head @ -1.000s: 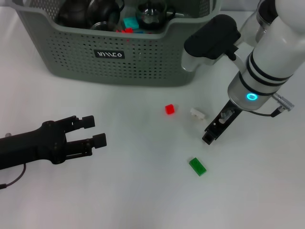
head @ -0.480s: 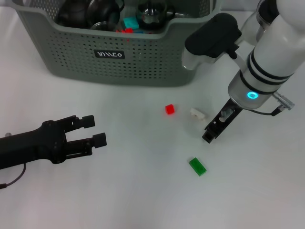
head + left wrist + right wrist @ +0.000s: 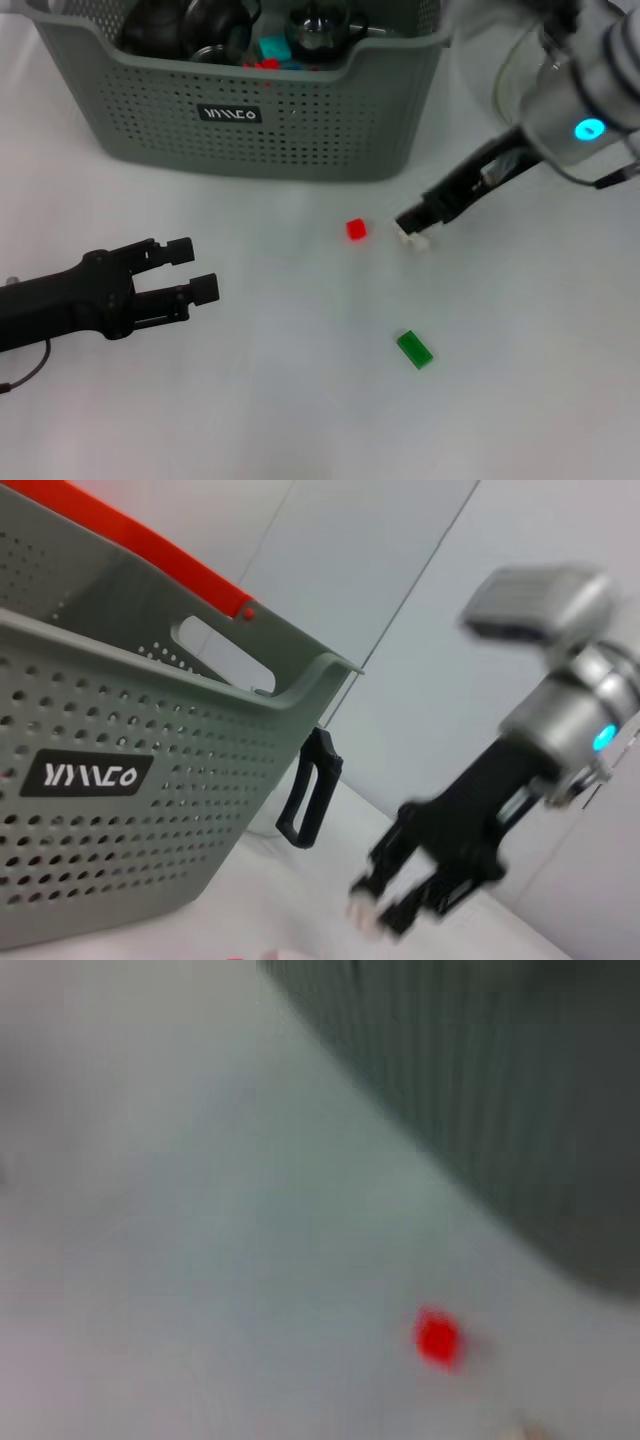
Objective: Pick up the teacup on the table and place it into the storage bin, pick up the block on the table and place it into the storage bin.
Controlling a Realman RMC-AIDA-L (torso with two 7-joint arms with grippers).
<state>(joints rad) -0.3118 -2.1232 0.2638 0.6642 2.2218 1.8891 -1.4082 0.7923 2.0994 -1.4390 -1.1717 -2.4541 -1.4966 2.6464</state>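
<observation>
The grey-green storage bin (image 3: 300, 140) stands at the back, and its perforated wall (image 3: 150, 730) fills the left part of the left wrist view. Three small blocks lie on the white table: a red block (image 3: 356, 229), a white block (image 3: 416, 239) and a green block (image 3: 414, 349). My right gripper (image 3: 410, 222) reaches in well above the table from the right, its tip over the white block; it also shows blurred in the left wrist view (image 3: 400, 905). The red block (image 3: 437, 1338) shows in the right wrist view. My left gripper (image 3: 195, 268) rests open at the left, holding nothing. No teacup shows on the table.
Inside the bin lie dark glassware (image 3: 190, 25), a glass teapot (image 3: 320, 30) and a teal piece (image 3: 272, 47). A black loop-shaped part (image 3: 310, 790) sits by the bin's corner. The bin's wall (image 3: 500, 1110) is close behind the red block.
My right arm has swung sharply. Its gripper moved up and to the left, from open table right of the blocks to above the white block. The left arm has barely moved.
</observation>
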